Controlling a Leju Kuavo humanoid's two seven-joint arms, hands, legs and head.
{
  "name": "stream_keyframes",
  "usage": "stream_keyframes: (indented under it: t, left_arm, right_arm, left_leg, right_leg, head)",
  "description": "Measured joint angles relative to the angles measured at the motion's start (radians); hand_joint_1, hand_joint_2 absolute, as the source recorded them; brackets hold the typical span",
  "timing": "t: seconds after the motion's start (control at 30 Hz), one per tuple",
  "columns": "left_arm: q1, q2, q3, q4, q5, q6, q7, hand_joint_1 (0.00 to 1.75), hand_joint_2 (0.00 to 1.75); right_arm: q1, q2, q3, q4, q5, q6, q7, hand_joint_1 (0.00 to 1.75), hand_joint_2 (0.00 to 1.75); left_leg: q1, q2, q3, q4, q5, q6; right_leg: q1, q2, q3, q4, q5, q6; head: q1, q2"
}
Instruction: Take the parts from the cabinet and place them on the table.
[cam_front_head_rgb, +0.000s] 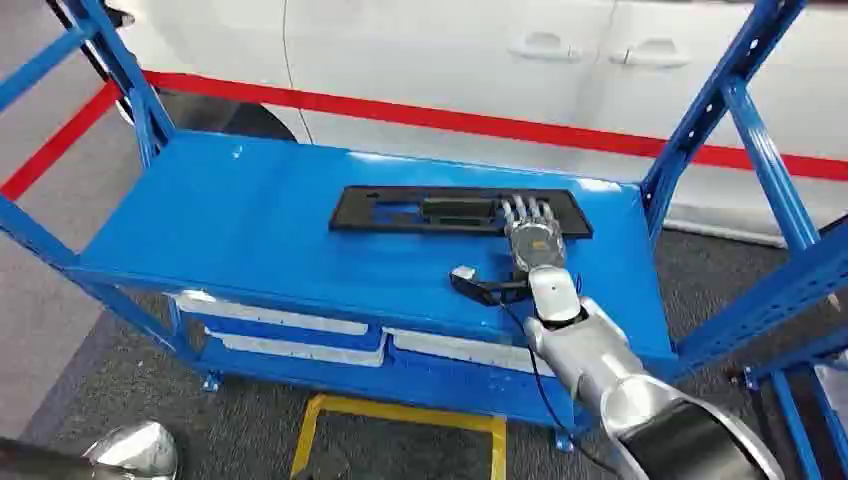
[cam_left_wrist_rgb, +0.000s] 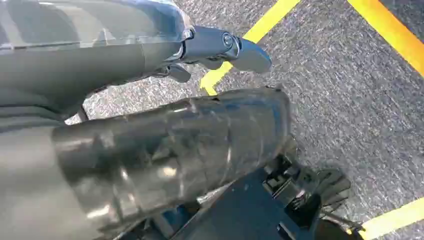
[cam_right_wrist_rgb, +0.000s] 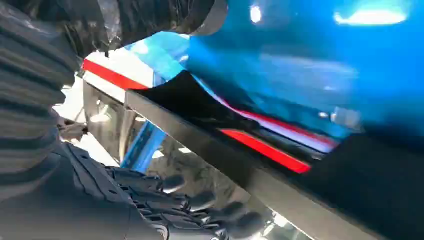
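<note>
Lying flat on the blue shelf (cam_front_head_rgb: 250, 230) of the cabinet, toward its back edge and right of centre, a long black part (cam_front_head_rgb: 420, 212) with rectangular openings is shown, its length running parallel to that edge. The right hand (cam_front_head_rgb: 532, 238) is seen extended from the shelf's front edge, palm down, with its fingers (cam_front_head_rgb: 527, 210) laid side by side over the right portion of the part; whether the part is actually gripped cannot be told from the head view. In the right wrist view, the dark fingers (cam_right_wrist_rgb: 200, 200) are seen resting on the part's glossy surface (cam_right_wrist_rgb: 210, 150). The left hand (cam_left_wrist_rgb: 310, 190) is seen hanging above grey carpet (cam_left_wrist_rgb: 350, 100) marked with yellow lines (cam_left_wrist_rgb: 390, 35); its fingers are too dark for their state to be judged. Behind the cabinet, a white car (cam_front_head_rgb: 450, 60) and a red barrier tape (cam_front_head_rgb: 480, 120) are visible.
</note>
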Motion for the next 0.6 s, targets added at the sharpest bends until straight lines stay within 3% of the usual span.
stream_keyframes:
  t: [0.07,0.1,0.13,0.17,0.23,0.27,0.3,0.33,0.37,0.43,0.47,0.5,0.6]
  left_arm:
    - [0.0,-0.002,-0.001,0.0,0.0,-0.002,0.0,0.0,0.0]
    - [-0.001,-0.002,-0.002,0.0,-0.001,-0.003,0.0,0.0,0.0]
    - [-0.001,-0.002,-0.003,0.0,-0.002,-0.003,0.0,0.0,0.0]
    - [-0.002,-0.003,-0.004,0.0,-0.002,-0.003,0.0,0.0,0.0]
    - [0.0,-0.003,-0.006,0.0,-0.003,-0.003,0.0,0.0,0.0]
    - [0.001,-0.003,-0.007,0.0,-0.003,-0.003,0.0,0.0,0.0]
    - [0.003,-0.003,-0.009,0.0,-0.003,-0.003,0.0,0.0,0.0]
    - [0.003,-0.002,-0.011,0.0,-0.003,-0.003,0.0,0.0,0.0]
    - [0.003,-0.002,-0.013,0.0,-0.003,-0.003,0.0,0.0,0.0]
    - [0.002,-0.002,-0.014,0.0,-0.003,-0.003,0.0,0.0,0.0]
    - [0.001,-0.003,-0.015,0.0,-0.003,-0.003,0.0,0.0,0.0]
    - [0.001,-0.005,-0.016,0.0,-0.003,-0.004,-0.001,0.0,0.0]
    - [0.002,-0.006,-0.018,0.0,-0.003,-0.005,-0.001,0.0,0.0]
  right_arm:
    - [0.0,0.0,-0.002,0.0,-0.002,-0.005,0.002,0.0,1.75]
    - [0.0,0.0,-0.003,-0.001,-0.002,-0.007,0.002,0.0,1.75]
    - [-0.001,-0.001,-0.006,-0.001,-0.003,-0.01,0.003,0.0,1.75]
    - [-0.002,-0.002,-0.008,0.0,-0.005,-0.011,0.005,0.0,1.75]
    - [0.002,-0.002,-0.01,0.0,-0.006,-0.016,0.005,0.0,1.75]
    - [0.005,-0.002,-0.01,0.0,-0.006,-0.016,0.005,0.0,1.75]
    - [0.006,-0.002,-0.01,0.002,-0.006,-0.016,0.006,0.0,1.75]
    - [0.007,-0.002,-0.011,0.002,-0.007,-0.016,0.008,0.0,1.75]
    - [0.007,-0.002,-0.013,0.002,-0.008,-0.016,0.009,0.0,1.75]
    - [0.005,-0.003,-0.018,0.002,-0.011,-0.017,0.012,0.0,1.75]
    - [0.006,-0.004,-0.019,0.002,-0.011,-0.017,0.012,0.0,1.75]
    - [0.006,-0.006,-0.021,0.002,-0.011,-0.017,0.013,0.0,1.75]
    - [0.007,-0.009,-0.024,0.002,-0.011,-0.017,0.014,0.0,1.75]
  left_leg:
    - [0.002,0.002,0.007,-0.007,-0.001,-0.01]
    - [-0.005,0.003,0.012,-0.008,-0.005,-0.016]
    - [0.0,0.002,0.009,0.009,-0.017,-0.021]
    - [0.001,0.003,-0.012,0.053,-0.044,-0.025]
    - [0.008,0.003,-0.09,0.208,-0.114,-0.035]
    - [0.01,0.003,-0.129,0.277,-0.136,-0.039]
    - [0.011,0.003,-0.149,0.305,-0.131,-0.042]
    - [0.013,0.003,-0.142,0.278,-0.1,-0.043]
    - [0.015,0.003,-0.115,0.212,-0.056,-0.043]
    - [0.018,0.005,-0.028,0.027,0.032,-0.04]
    - [0.01,0.004,-0.017,0.002,0.013,-0.037]
    - [0.01,0.001,-0.017,-0.002,0.02,-0.025]
    - [0.01,0.001,-0.017,-0.009,0.026,-0.007]
  right_leg:
    - [0.002,0.004,0.001,-0.005,-0.002,-0.005]
    - [-0.01,0.005,0.011,-0.016,0.001,-0.01]
    - [-0.013,0.002,0.021,-0.024,0.002,-0.014]
    - [-0.014,0.0,0.025,-0.026,0.001,-0.02]
    - [-0.012,0.0,0.025,-0.026,-0.001,-0.024]
    - [-0.012,0.0,0.024,-0.025,-0.002,-0.025]
    - [-0.012,0.001,0.025,-0.025,-0.002,-0.025]
    - [-0.012,0.002,0.026,-0.023,-0.004,-0.024]
    - [-0.013,0.003,0.027,-0.021,-0.005,-0.022]
    - [-0.015,0.005,0.029,-0.014,-0.011,-0.013]
    - [-0.008,0.006,0.027,-0.012,-0.014,-0.007]
    - [-0.008,0.007,0.025,-0.012,-0.012,0.0]
    - [-0.008,0.007,0.029,-0.022,-0.007,0.02]
  head:
    - [0.0,0.0]
    - [0.0,0.0]
    - [0.001,0.0]
    - [-0.001,0.0]
    - [-0.001,0.0]
    - [0.0,0.0]
    - [-0.001,0.0]
    - [-0.001,0.0]
    - [-0.001,0.0]
    - [-0.001,0.0]
    - [-0.001,0.0]
    - [0.001,0.0]
    - [0.0,0.0]
